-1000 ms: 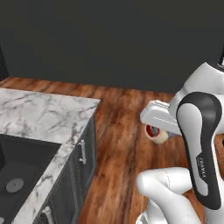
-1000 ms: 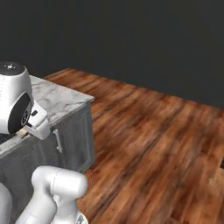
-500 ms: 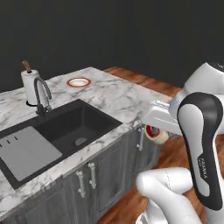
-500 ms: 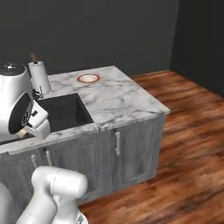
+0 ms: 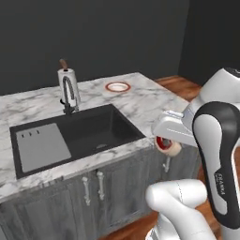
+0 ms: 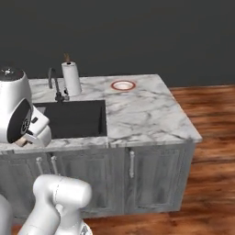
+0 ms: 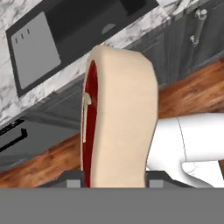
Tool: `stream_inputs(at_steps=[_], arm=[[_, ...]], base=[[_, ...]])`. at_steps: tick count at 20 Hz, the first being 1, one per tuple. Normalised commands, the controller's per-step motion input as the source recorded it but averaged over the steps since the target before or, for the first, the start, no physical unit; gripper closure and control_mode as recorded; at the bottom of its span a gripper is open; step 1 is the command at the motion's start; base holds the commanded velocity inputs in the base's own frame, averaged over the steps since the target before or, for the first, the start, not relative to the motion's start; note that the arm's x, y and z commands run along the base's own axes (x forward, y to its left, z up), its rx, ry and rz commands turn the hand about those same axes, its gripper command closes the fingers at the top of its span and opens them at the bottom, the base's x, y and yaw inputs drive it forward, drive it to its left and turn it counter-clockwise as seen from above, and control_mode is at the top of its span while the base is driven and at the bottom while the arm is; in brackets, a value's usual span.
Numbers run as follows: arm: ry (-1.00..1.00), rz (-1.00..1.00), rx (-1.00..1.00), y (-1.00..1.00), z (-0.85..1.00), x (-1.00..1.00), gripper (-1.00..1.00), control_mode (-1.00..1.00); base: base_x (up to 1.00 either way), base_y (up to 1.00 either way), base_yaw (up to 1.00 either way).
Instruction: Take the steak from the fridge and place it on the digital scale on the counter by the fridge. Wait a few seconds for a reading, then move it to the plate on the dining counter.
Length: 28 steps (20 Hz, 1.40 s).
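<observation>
The steak, a red slab with a pale tan fat rim, stands on edge between the jaws of my gripper, which is shut on it. From the left base the gripper holds the steak low, in front of the dining counter, off its near edge. A tan sliver of steak peeks out under the hand. The plate with its orange-red rim lies on the far side of the dining counter, plate bare. The fridge and the digital scale are out of view.
A black sink is inset in the island, with a curved dark faucet and a paper towel roll behind it. Grey cabinet doors face me below the top. Wooden floor lies to the right.
The base has swung and driven, so the whole scene shifted: the island with sink and plate now stands square in front. The gripper has kept hold of the steak.
</observation>
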Motion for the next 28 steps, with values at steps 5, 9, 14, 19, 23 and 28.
stream_inputs(at_steps=[5,9,14,19,23,28], arm=[[0.00,0.00,0.00,0.00,0.00,0.00,1.00,1.00],[0.00,0.00,0.00,0.00,0.00,0.00,1.00,1.00],[0.00,0.00,0.00,0.00,0.00,0.00,1.00,1.00],[0.00,0.00,0.00,0.00,0.00,0.00,1.00,1.00],[0.00,0.00,0.00,0.00,0.00,0.00,1.00,1.00],[0.00,0.00,0.00,0.00,0.00,0.00,1.00,1.00]], base=[[0.38,-1.00,0.27],[0.59,-1.00,0.22],[0.46,-1.00,0.22],[0.39,-1.00,0.22],[0.44,-1.00,0.24],[0.53,-1.00,0.29]])
